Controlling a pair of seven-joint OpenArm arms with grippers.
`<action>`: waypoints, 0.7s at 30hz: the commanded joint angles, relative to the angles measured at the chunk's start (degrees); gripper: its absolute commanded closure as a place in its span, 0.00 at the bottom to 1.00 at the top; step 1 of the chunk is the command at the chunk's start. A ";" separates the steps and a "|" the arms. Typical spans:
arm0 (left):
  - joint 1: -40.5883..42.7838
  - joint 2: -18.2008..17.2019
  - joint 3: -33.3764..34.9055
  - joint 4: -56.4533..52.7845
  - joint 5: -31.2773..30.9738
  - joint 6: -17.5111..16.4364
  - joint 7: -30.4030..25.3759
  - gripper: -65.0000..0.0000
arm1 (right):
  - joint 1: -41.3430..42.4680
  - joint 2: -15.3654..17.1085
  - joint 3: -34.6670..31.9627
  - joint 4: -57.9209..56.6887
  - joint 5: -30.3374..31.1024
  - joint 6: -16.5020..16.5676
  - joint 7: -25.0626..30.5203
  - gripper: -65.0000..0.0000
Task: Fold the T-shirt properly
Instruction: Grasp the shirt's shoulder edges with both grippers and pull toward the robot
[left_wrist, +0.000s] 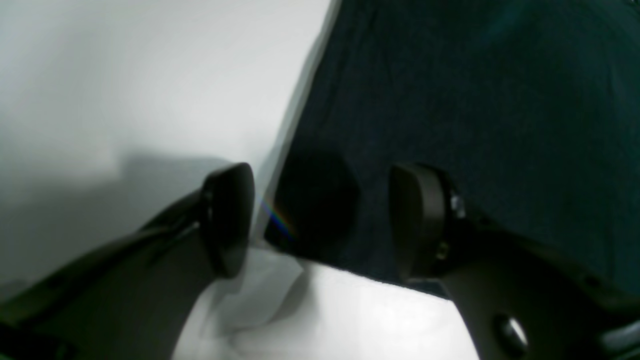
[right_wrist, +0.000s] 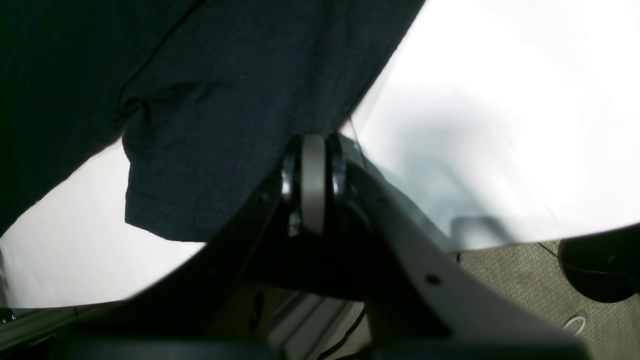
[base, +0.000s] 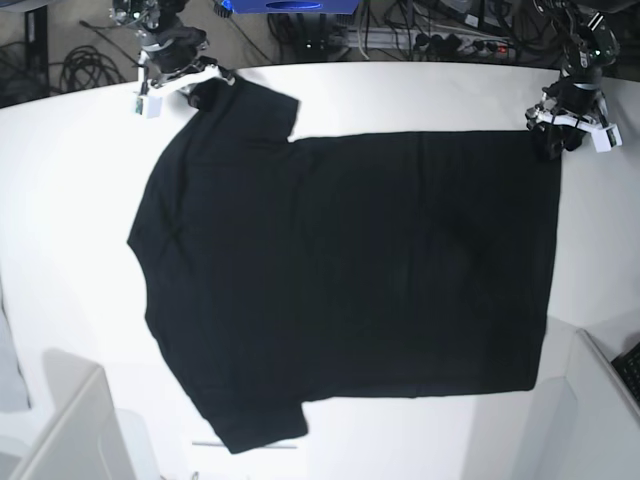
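Overall, matte black T-shirt lies flat, smooth.

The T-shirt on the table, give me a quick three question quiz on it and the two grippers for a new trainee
1. True or false: the T-shirt lies spread flat on the white table.
2. Which gripper is shut on the cloth? A) left gripper B) right gripper
3. Fill in: in the left wrist view, the open left gripper sits at a ____ of the shirt.

Key: 1 true. 2 B; its jaws are closed on the sleeve edge. 3 corner; one finger is over bare table, the other over cloth.
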 joint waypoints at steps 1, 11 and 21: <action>0.58 0.02 0.80 -0.13 1.02 0.23 3.72 0.44 | -0.96 0.12 -0.04 -0.04 -1.14 -0.79 -3.13 1.00; 1.64 -1.21 0.71 0.31 1.02 0.23 3.72 1.00 | -0.69 0.91 7.17 0.31 -1.14 -0.44 -2.60 1.00; 7.70 -1.56 0.62 9.19 1.02 0.23 3.72 1.00 | -2.19 0.91 8.13 1.98 -1.05 -0.35 -2.95 1.00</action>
